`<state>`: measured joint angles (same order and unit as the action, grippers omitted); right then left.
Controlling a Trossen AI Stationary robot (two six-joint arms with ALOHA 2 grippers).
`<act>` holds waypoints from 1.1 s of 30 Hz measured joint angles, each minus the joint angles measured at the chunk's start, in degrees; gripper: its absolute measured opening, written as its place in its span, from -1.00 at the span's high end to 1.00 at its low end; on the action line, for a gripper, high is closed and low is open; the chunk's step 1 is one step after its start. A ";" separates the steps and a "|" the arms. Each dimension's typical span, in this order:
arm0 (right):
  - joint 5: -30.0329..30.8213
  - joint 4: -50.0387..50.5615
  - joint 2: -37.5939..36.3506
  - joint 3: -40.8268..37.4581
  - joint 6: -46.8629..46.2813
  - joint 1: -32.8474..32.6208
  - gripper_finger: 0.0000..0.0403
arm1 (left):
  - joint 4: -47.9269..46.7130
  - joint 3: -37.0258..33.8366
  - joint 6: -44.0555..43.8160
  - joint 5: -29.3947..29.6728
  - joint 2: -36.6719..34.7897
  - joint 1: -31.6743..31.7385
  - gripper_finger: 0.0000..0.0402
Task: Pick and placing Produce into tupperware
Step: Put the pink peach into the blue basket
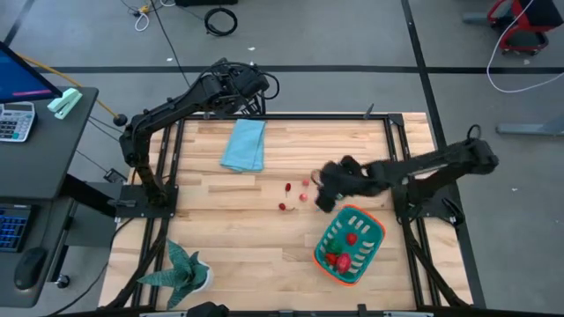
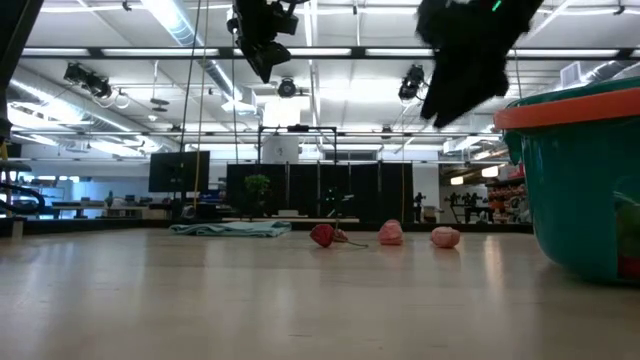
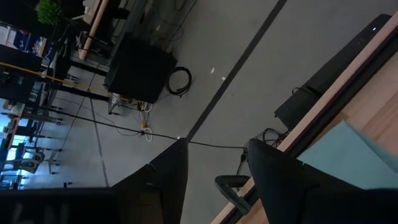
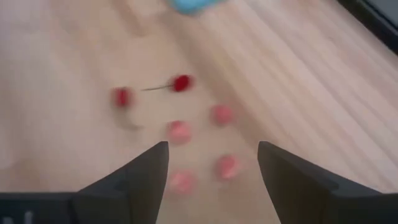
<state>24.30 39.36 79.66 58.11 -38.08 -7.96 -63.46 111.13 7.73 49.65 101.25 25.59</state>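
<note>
Mid-table, just beside the tupperware, the right gripper hangs above the loose produce w/ fingers spread and nothing between them.

Tupperware: teal, orange rim, sits toward the right arm's side of the table. Several red pcs already lie inside; exact count can't be told.

Loose produce: wrist view shows six small red/pink pcs clustered on the wood, apart from each other. One is a red piece with a thin stem; a pink piece lies nearest the fingers, another pink one just past it. Low view shows three in a row, incl. a pale pink lump. No green pc visible on the table.

Handling, my guess: tiny toy pcs, v. light, probably hard and smooth, so apt to roll or squirt out of a pinch. Round bodies give no flat face; best to straddle the body at its widest part, coming straight down, fingers close to the wood. Avoid the stem — too thin to hold. Pcs are near each other, so take an outer one first to avoid knocking neighbours.

Left gripper: parked past the table's far edge near the blue cloth, fingers apart, empty.
</note>
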 joint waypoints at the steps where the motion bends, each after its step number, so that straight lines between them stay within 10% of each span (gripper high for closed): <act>1: -1.59 0.01 1.51 0.00 -0.27 2.11 -0.27 | -0.02 0.00 0.03 0.00 0.00 0.00 0.12; 8: -16.12 -0.04 12.48 0.00 -1.32 10.32 -0.27 | -0.14 0.00 0.03 -2.60 0.00 0.02 0.07; 17: -16.27 0.12 18.12 0.00 -0.71 11.34 -0.27 | -0.11 0.00 4.77 -41.79 0.07 -0.29 0.09; 33: -15.13 -0.41 19.11 0.02 -1.19 11.23 -0.27 | -6.02 -0.02 7.10 -54.38 5.67 -2.40 0.12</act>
<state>9.17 38.95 98.77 58.13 -39.27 3.27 -69.48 111.11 14.83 -4.73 106.92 23.19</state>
